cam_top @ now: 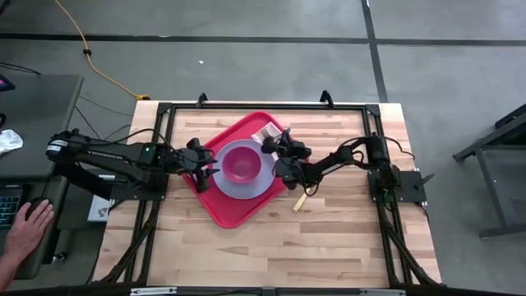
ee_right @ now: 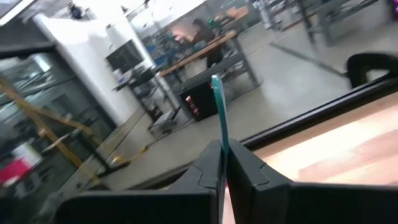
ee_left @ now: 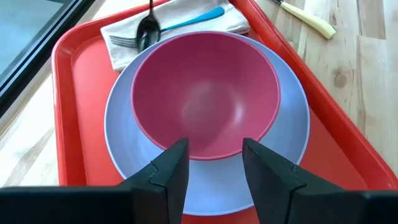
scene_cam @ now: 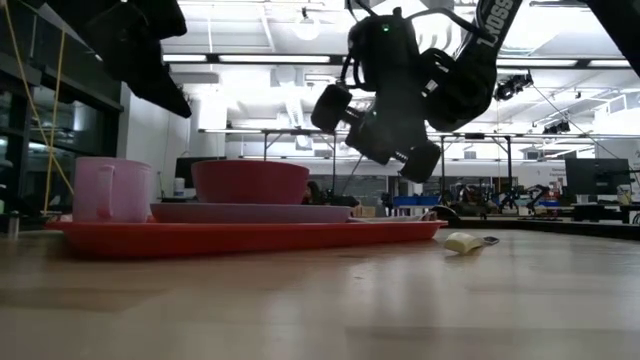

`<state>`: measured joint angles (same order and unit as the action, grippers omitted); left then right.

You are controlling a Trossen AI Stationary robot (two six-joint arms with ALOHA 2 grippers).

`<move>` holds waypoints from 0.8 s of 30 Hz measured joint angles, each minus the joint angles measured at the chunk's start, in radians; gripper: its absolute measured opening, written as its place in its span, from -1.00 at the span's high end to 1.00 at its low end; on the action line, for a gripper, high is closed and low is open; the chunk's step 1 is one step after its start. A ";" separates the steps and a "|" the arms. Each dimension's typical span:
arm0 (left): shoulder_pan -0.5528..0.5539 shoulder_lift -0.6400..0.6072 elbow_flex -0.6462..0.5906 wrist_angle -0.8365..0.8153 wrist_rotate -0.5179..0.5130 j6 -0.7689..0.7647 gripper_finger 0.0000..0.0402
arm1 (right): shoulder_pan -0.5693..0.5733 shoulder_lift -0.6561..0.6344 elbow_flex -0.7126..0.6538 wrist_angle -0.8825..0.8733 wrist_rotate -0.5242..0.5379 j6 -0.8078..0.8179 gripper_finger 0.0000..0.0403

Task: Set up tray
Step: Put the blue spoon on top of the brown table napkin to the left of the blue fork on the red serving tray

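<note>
With the tray [cam_top: 238, 197] on the table already carrying plate, bowl [ee_left: 205, 93] and napkin, the right fingers [ee_right: 221, 163] are clamped on a teal utensil [ee_right: 217, 106], probably to be lowered onto that napkin, while the left fingers [ee_left: 214, 168] hang apart just short of the bowl.

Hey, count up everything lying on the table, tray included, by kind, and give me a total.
Tray: 1
Plate: 1
Bowl: 1
Cup: 1
Napkin: 1
Fork: 1
Knife: 1
Total: 7
Not counted: teal-handled utensil held in the right gripper.
</note>
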<state>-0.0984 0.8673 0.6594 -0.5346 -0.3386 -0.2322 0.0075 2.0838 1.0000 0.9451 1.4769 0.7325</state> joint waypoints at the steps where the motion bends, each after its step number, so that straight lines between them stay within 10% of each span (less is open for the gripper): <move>1: 0.000 0.000 0.000 0.000 0.004 0.000 0.11 | 0.000 0.000 0.000 -0.023 -0.024 0.022 1.00; 24: 0.000 0.000 0.000 -0.015 0.034 0.018 0.11 | -0.001 0.000 0.000 -0.222 -0.280 0.252 1.00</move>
<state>-0.0982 0.8673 0.6594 -0.5499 -0.3042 -0.2138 0.0063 2.0833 0.9997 0.7233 1.1969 0.9848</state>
